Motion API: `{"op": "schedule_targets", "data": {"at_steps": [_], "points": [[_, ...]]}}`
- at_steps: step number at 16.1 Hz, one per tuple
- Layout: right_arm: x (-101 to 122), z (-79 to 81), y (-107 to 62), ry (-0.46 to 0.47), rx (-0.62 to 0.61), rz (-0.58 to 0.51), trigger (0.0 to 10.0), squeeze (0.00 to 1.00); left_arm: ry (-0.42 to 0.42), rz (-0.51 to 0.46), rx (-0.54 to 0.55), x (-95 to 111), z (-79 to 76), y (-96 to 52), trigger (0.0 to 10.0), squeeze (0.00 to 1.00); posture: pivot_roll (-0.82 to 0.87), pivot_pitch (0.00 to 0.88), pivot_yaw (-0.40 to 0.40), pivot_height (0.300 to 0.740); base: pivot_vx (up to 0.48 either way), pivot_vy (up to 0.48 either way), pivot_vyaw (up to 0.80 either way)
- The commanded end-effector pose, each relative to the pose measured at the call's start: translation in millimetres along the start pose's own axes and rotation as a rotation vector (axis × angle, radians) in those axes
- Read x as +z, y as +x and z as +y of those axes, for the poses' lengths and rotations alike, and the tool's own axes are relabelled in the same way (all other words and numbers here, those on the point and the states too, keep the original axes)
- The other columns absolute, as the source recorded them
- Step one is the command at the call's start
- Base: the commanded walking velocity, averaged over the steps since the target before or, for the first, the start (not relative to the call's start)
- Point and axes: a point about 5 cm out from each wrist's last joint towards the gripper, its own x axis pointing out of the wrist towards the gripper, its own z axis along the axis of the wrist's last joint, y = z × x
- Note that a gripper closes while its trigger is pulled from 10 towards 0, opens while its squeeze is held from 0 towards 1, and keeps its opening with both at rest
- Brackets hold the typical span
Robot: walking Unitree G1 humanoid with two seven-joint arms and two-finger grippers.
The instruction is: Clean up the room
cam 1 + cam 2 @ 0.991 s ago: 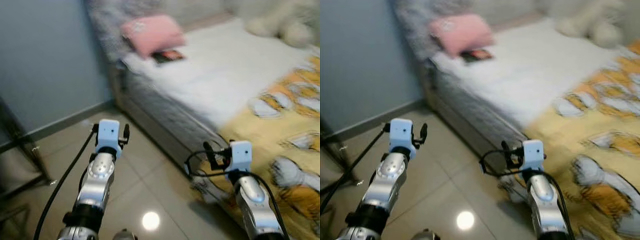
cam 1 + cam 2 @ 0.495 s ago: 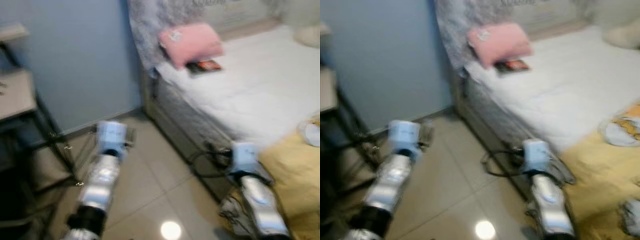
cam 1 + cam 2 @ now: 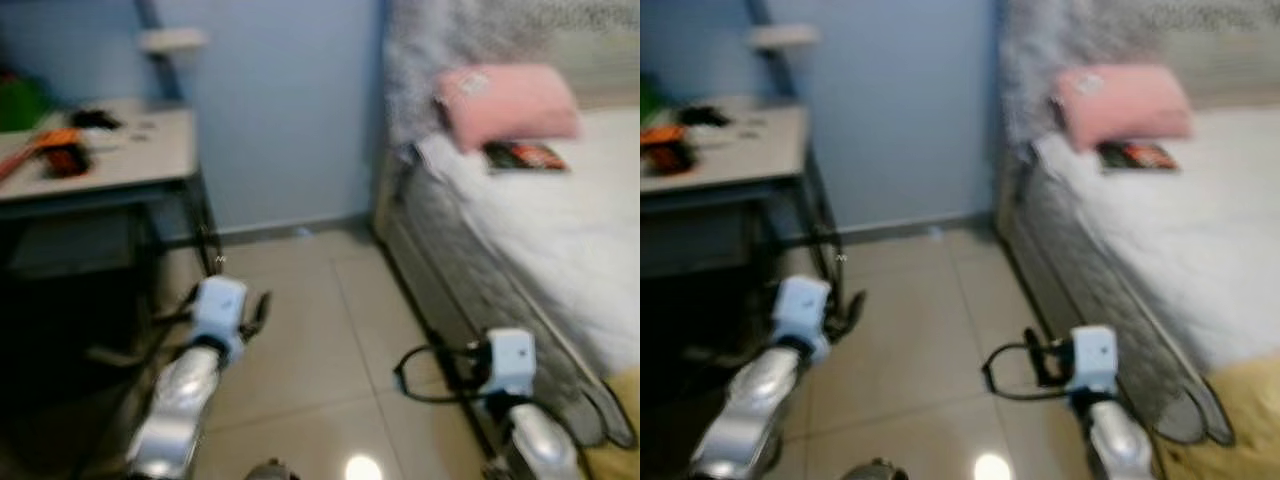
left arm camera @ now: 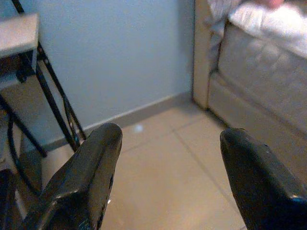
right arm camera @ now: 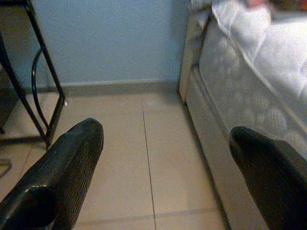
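Now both empty: left gripper (image 4: pixel 165 177) & right gripper (image 5: pixel 163 179) fingers apart over floor (image 5: pixel 158 158) btwn desk (image 3: pixel 110 160) & bed (image 3: pixel 540 220).

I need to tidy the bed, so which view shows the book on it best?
The left eye view: the book lies flat on the white sheet just in front of the pink pillow, whole though blurred. The right eye view gives the same. The right wrist view catches a dark sliver at the bed's edge that may be it.
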Motion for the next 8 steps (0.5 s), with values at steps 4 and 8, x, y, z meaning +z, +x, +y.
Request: {"op": "schedule_targets", "data": {"at_steps": [4,8], "points": [[19,8.5,20.3,0.008,0.036,-0.05,10.0,0.07,-0.005,-0.074,0.074,25,6.4,13.8,10.0,0.0,0.06,0.0,-0.026,0.74,0.0,0.0,0.65],[17,14.8,26.3,0.005,0.039,-0.037,10.0,0.06,-0.074,-0.072,0.145,32,12.7,19.5,10.0,0.0,0.06,0.0,-0.03,0.74,0.346,0.0,0.64]]}}
